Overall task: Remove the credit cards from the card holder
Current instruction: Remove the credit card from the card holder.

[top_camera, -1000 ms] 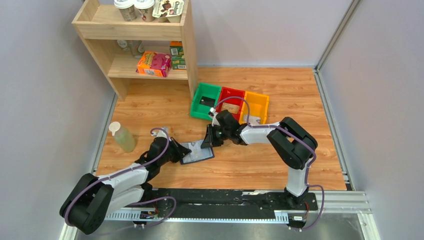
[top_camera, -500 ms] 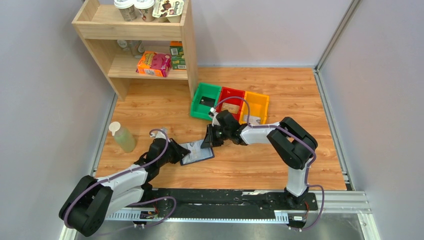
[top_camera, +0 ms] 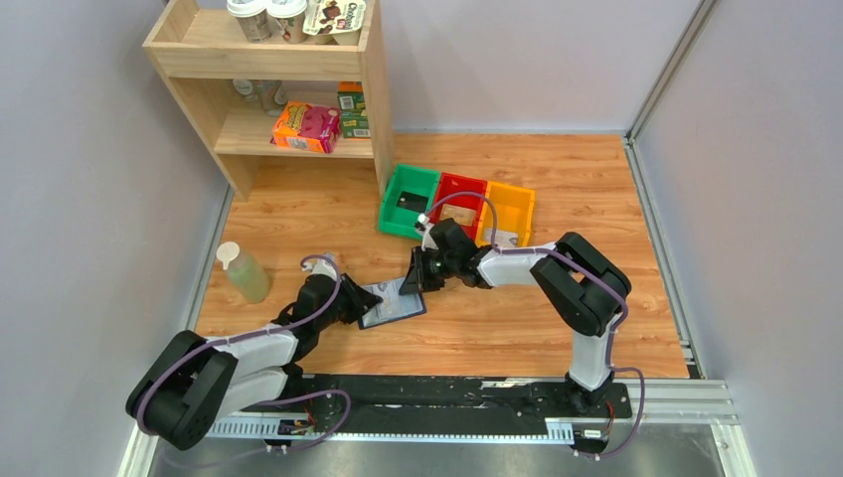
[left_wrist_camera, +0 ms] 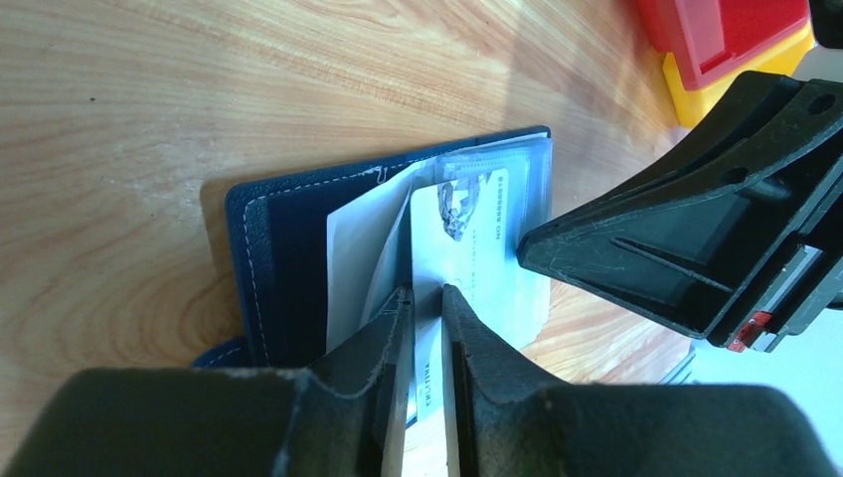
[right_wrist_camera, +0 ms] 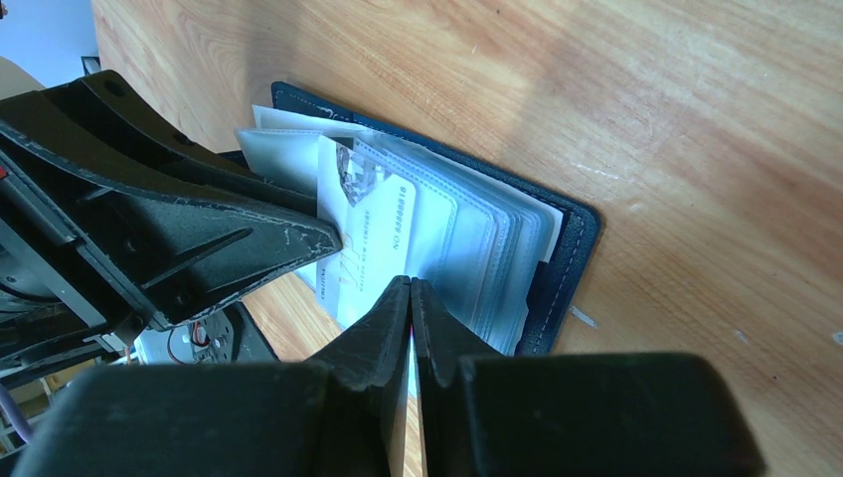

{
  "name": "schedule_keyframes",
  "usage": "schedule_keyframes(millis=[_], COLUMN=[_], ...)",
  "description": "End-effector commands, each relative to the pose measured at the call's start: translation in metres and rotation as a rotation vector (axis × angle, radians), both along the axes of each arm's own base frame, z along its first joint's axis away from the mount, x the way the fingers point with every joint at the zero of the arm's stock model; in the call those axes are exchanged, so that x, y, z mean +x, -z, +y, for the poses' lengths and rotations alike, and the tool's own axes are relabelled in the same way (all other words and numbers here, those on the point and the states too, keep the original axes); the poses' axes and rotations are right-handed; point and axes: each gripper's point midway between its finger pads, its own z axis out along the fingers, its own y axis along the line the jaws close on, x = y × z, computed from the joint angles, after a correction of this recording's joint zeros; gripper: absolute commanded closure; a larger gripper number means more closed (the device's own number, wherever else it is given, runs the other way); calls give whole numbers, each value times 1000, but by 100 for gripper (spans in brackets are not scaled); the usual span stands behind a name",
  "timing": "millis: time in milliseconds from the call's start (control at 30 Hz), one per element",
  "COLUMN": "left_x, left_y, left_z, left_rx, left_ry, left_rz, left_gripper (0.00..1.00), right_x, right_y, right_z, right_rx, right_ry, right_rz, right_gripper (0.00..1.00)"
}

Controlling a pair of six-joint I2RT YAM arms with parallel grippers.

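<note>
The navy card holder (top_camera: pixel 393 303) lies open on the wooden floor between both grippers. A pale credit card (left_wrist_camera: pixel 477 238) with printed numbers sticks partly out of its clear sleeves, toward my left gripper (left_wrist_camera: pixel 427 293). That gripper's jaws stand a narrow gap apart, and the card's near end shows in the gap. From the opposite side, my right gripper (right_wrist_camera: pixel 411 283) is shut, pinching the thin edge of the holder's clear sleeves (right_wrist_camera: pixel 477 248) beside the same card (right_wrist_camera: pixel 368 248). The navy cover (left_wrist_camera: pixel 268 258) lies flat underneath.
Green (top_camera: pixel 408 202), red (top_camera: pixel 455 204) and yellow (top_camera: pixel 509 211) bins sit in a row behind the holder; a dark card lies in the green one. A wooden shelf (top_camera: pixel 288 89) stands at the back left. A pale bottle (top_camera: pixel 244 273) stands left of my left arm.
My left gripper's jaws have parted from shut to a narrow gap. The right gripper and the card holder have stayed where they were.
</note>
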Motion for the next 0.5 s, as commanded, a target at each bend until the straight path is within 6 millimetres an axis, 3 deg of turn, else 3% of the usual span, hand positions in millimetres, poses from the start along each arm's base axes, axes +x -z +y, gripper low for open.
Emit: schedule_keyframes(millis=[0, 100, 467], left_x=[-5, -5, -11], left_y=[11, 10, 7], left_z=[2, 5, 49], left_rx=[20, 24, 192], left_ry=[23, 14, -120], left_rz=[13, 9, 11], left_gripper=[80, 99, 100], right_x=[-4, -3, 4], right_y=[34, 34, 35], right_z=[-21, -23, -33], right_rx=[-124, -131, -140], right_ry=[19, 23, 47], right_rz=[30, 28, 22], right_gripper=[91, 91, 91])
